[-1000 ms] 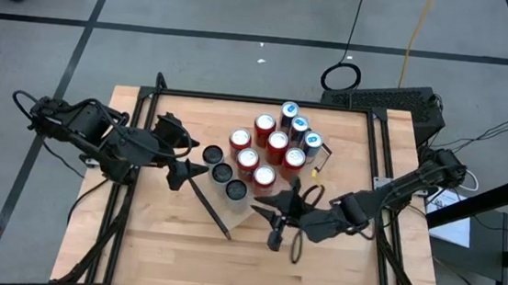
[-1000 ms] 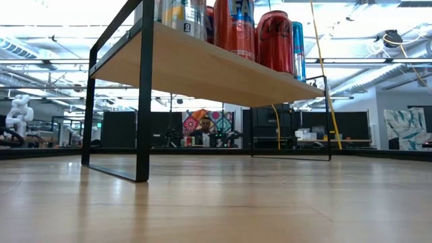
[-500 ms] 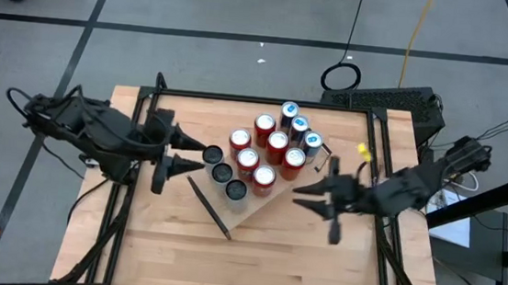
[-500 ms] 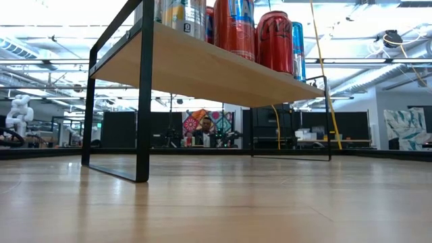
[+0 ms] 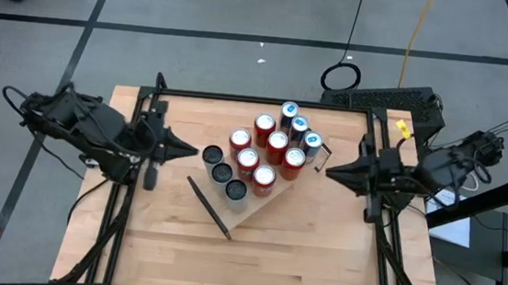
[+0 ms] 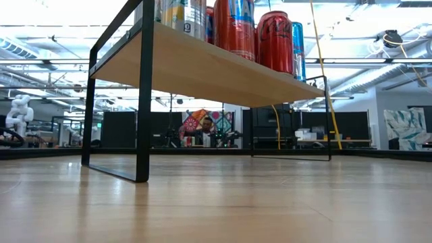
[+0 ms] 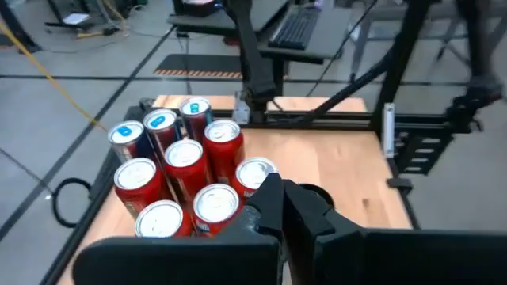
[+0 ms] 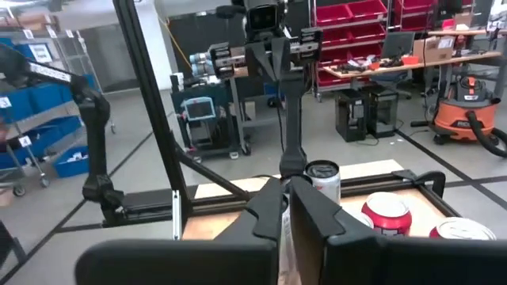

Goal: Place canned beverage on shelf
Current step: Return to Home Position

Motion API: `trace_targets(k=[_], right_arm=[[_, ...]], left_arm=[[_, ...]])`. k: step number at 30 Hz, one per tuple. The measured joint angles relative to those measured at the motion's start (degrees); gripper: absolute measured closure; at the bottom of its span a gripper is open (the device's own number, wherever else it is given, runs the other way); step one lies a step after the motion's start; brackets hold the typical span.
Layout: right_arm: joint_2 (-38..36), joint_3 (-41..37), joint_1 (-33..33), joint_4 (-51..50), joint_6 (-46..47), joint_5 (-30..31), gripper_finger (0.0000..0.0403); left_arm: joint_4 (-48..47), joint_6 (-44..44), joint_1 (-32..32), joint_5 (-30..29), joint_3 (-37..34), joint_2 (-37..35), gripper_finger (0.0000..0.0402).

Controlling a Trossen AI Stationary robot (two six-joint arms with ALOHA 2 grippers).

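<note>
On the shelf mid-table, all the cans I can see stand upright, with none on the bare wood. My left gripper and right gripper hang near opposite table edges, fingers pinched together and empty. I judge the placing finished, with only parking the arms left.

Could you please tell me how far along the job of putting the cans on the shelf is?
Done: the cans all stand on the shelf in rows; no can shows loose on the table. In hand: nothing; the left gripper and right gripper are shut and empty, apart from the shelf on either side. Left: probably only parking them.
</note>
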Motion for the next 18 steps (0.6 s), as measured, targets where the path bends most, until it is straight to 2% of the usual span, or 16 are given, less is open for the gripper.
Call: trace_targets(k=[5, 13, 18], right_arm=[[-2.51, -0.02, -0.02, -2.45, -0.07, -1.34, 0.0401], [-6.31, 0.0, -0.02, -14.27, 1.56, -1.03, 0.0402], [-8.18, -0.02, -0.02, -22.29, 2.93, 2.55, 0.0402]], left_arm=[[0.56, -1.49, 0.0, 1.07, -3.01, -6.08, 0.04], [0.94, -1.4, 0.0, 0.8, -7.78, -11.3, 0.0401], [3.91, -1.51, 0.0, -1.54, -14.46, -12.53, 0.0401]])
